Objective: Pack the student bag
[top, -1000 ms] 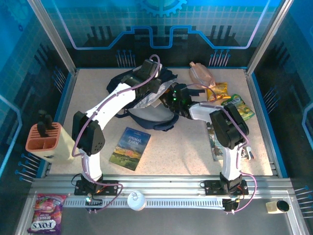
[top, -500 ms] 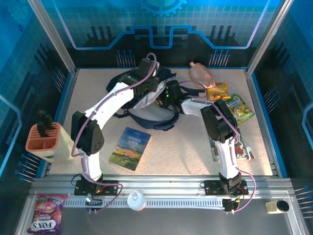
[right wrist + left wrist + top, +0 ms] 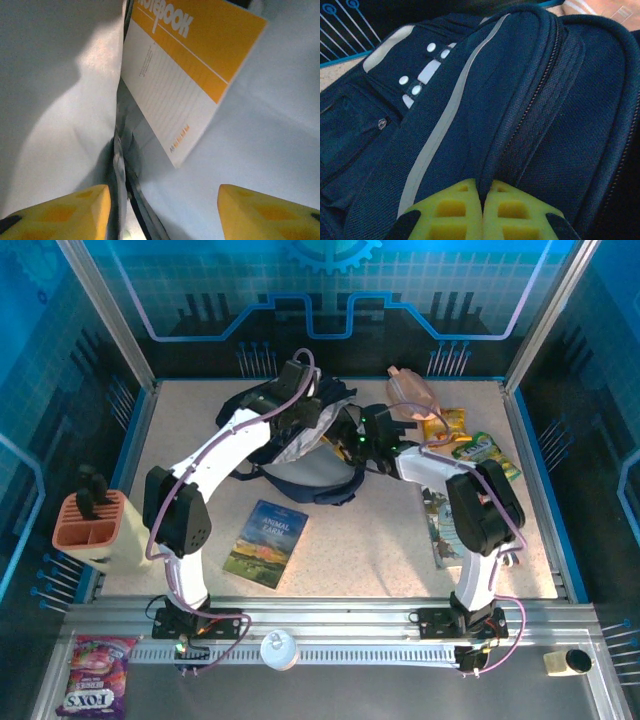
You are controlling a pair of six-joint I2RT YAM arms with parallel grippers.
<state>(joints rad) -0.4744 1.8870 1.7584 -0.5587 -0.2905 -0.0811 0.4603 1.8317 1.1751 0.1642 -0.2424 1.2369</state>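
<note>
The student bag (image 3: 296,462) lies mid-table toward the back. The left gripper (image 3: 482,212) reaches over it, pinched shut on a fold by the zip. The right gripper (image 3: 162,212) pokes inside its mouth with fingers spread and empty, a notebook (image 3: 186,75) just ahead.

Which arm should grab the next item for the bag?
Right. The right gripper is open and empty inside the bag, with the notebook ahead of it, and the snack packs lie on its side. The left gripper is shut on the bag's zip edge.
</note>
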